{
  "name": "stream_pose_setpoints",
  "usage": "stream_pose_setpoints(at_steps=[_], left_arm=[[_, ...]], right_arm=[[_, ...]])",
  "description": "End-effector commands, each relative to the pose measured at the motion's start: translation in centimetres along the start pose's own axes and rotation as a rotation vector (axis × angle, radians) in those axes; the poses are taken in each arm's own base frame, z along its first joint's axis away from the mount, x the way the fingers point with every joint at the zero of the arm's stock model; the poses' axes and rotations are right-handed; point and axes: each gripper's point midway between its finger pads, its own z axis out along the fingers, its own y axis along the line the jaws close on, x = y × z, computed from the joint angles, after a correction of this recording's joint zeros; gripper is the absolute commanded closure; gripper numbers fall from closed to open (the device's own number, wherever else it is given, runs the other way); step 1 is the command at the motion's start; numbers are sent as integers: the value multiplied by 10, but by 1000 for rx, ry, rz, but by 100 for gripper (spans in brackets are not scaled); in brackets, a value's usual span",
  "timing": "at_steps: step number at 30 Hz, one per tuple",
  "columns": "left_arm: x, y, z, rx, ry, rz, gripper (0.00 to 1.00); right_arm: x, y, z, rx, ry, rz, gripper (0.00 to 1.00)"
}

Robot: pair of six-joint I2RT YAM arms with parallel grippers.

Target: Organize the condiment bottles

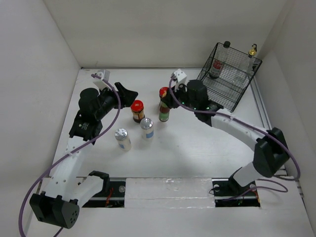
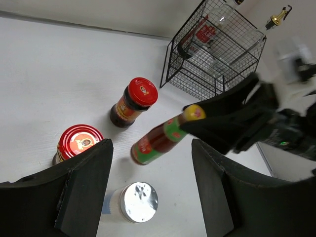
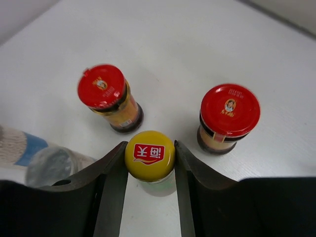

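My right gripper (image 3: 149, 163) is shut on the yellow cap of the slim yellow-capped bottle (image 3: 149, 154), which also shows in the top view (image 1: 164, 114) and the left wrist view (image 2: 159, 140). Two red-lidded jars (image 1: 138, 109) (image 1: 163, 93) stand either side of it. Two silver-capped shakers (image 1: 122, 138) (image 1: 147, 127) stand nearer the arms. My left gripper (image 1: 129, 95) (image 2: 150, 192) is open and empty, above one shaker (image 2: 139, 201). A black-capped dark bottle (image 1: 216, 65) and a clear bottle (image 1: 245, 71) stand in the wire rack.
The black wire rack (image 1: 222, 91) sits at the back right corner, close behind the right arm. White walls enclose the table on the left, back and right. The right gripper (image 2: 232, 116) is near the left gripper's right finger.
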Motion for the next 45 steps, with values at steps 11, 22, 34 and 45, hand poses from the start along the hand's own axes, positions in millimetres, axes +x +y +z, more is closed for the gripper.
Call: stream_pose_setpoints(at_steps=[11,22,34,45], left_arm=[[-11,-9,0,47,-34,31,39],[-12,-12,-3,59,-38,34,39],[-8,-9,2,51,-22,28,39],[-7,-9,4,60,-17,29,39]], right_arm=[[-225,-131,-135,376,-604,-36,80],[-260,-252,-152,585,-641,-61,81],[-257,-303,-157,731,-617,-89,81],[-233,-326,-133,757,-574,-86,82]])
